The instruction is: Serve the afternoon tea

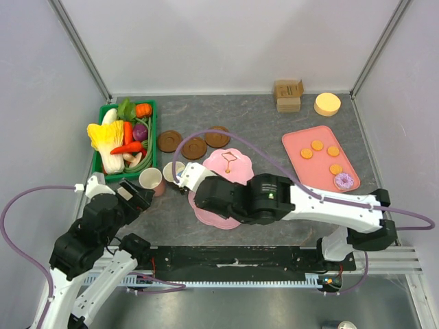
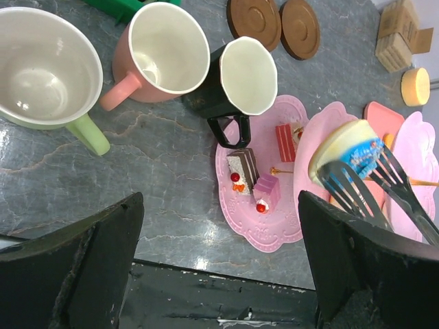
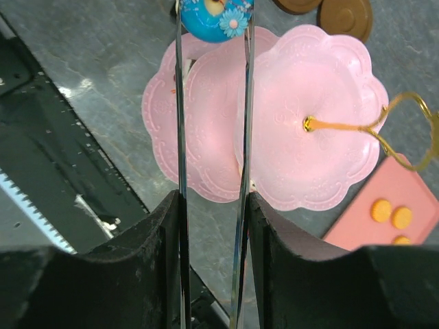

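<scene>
- Pink tiered stand (image 1: pixel 233 163) sits mid-table in front of your arms, with a gold loop handle on top.
- Your right gripper (image 3: pixel 212 205) is clamped down on a pair of metal tongs (image 3: pixel 180 123). The tong tips are pinching a blue-iced cake (image 3: pixel 218 12) with a little flower on it (the left wrist view shows cream sides).
- That cake is held by the stand's left edge, over the lower tiers. I can't tell whether it's touching a plate.
- Your left gripper (image 2: pixel 219 205) has its jaws spread wide open, hanging over the table close to the mugs.
- Three cake bits lie on the bottom tier: a chocolate slice (image 2: pixel 243 168), a pink slice (image 2: pixel 266 190) and a red slice (image 2: pixel 285 142).
- The mugs stand upright in a bunch just left of the stand: pale green mug (image 2: pixel 41 68), pink mug (image 2: pixel 161 51) and black mug (image 2: pixel 240 79). The black one is right beside the bottom tier.
- Three brown saucers (image 1: pixel 194 147) sit in a row behind the stand.
- Over on the right, a pink tray (image 1: pixel 302 137) holds four orange biscuits (image 1: pixel 317 145) and a purple donut (image 1: pixel 343 181).
- A green crate (image 1: pixel 153 140) of toy vegetables (image 1: pixel 113 137) is at the far left. Cardboard boxes (image 1: pixel 288 96) and a yellow disc (image 1: pixel 327 104) sit at the back right.
</scene>
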